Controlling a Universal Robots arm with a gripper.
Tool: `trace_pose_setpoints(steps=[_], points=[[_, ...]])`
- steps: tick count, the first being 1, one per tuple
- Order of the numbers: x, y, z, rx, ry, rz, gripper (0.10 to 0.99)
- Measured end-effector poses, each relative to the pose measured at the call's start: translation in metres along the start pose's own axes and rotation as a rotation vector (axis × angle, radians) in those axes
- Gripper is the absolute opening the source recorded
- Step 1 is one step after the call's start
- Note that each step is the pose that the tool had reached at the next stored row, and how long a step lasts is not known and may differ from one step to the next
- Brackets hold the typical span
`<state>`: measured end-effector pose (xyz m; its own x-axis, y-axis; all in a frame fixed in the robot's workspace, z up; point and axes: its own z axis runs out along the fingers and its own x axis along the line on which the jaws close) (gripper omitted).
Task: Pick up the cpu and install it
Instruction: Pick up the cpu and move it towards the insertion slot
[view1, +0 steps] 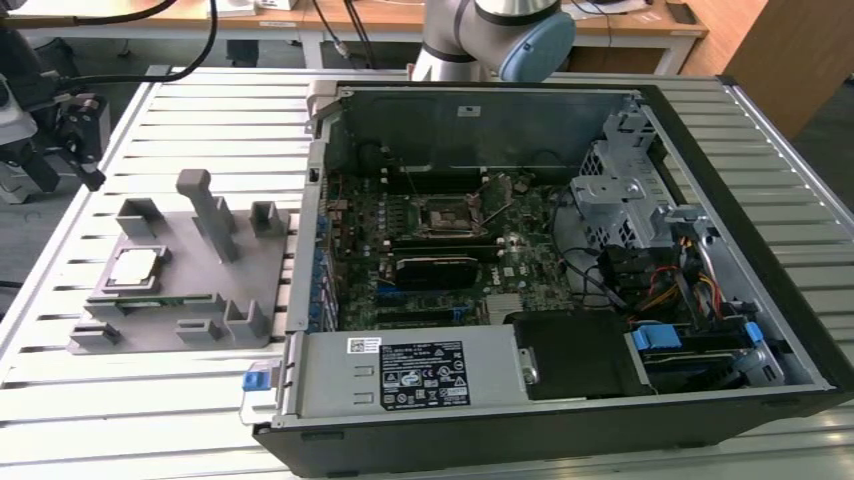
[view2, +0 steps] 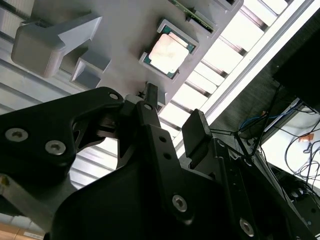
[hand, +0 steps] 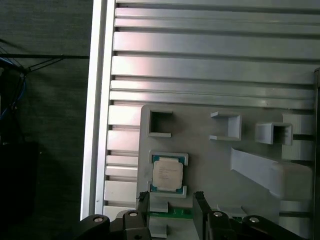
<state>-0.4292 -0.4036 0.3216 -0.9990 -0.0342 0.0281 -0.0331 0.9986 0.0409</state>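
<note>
The cpu (hand: 167, 174) lies flat in a shallow pocket of the grey fixture (hand: 210, 160), close to the fixture's edge. The gripper (hand: 171, 199) hangs just beside that pocket, fingers spread wide, with nothing between them.

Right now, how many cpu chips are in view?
1. The cpu sits in a pocket of the grey fixture, at the exterior view's left of the computer case, near the open pincer. More may be hidden inside the case.

Slatted table (view1: 174, 400) (fixture (view1: 187, 285), computer case (view1: 400, 130))
</note>
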Motion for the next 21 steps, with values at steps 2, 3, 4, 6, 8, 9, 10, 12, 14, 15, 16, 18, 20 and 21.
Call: trace_pose_setpoints(steps=[2, 3, 4, 6, 8, 9, 10, 12, 14, 15, 16, 18, 20, 21], points=[[0.0, 0.0, 0.0009, 0.0, 0.0004, 0.0, 0.471], [0.0, 0.0, 0.0015, 0.0, 0.0005, 0.0, 0.471], [-0.0001, -0.0001, 0.002, 0.0, 0.0008, 0.0, 0.471], [-0.0001, -0.0001, 0.0029, 0.0, 0.0013, 0.0, 0.471], [-0.0001, -0.0002, 0.004, 0.0, 0.0017, 0.0, 0.471], [-0.0001, -0.0002, 0.0045, 0.0, 0.0019, 0.0, 0.471], [-0.0001, -0.0002, 0.0049, 0.0, 0.0022, 0.0, 0.471], [-0.0002, -0.0002, 0.0059, 0.0, 0.0025, 0.0, 0.471], [-0.0002, -0.0003, 0.0069, 0.0, 0.0029, 0.0, 0.471], [-0.0002, -0.0003, 0.0073, 0.0, 0.003, 0.0, 0.471], [-0.0002, -0.0003, 0.0077, 0.0, 0.0031, 0.0, 0.471], [-0.0002, -0.0004, 0.0086, 0.0, 0.003, 0.0, 0.471], [-0.0003, -0.0004, 0.0096, 0.0, 0.0036, 0.0, 0.471], [-0.0003, -0.0004, 0.0101, 0.0, 0.0036, 0.0, 0.471]])
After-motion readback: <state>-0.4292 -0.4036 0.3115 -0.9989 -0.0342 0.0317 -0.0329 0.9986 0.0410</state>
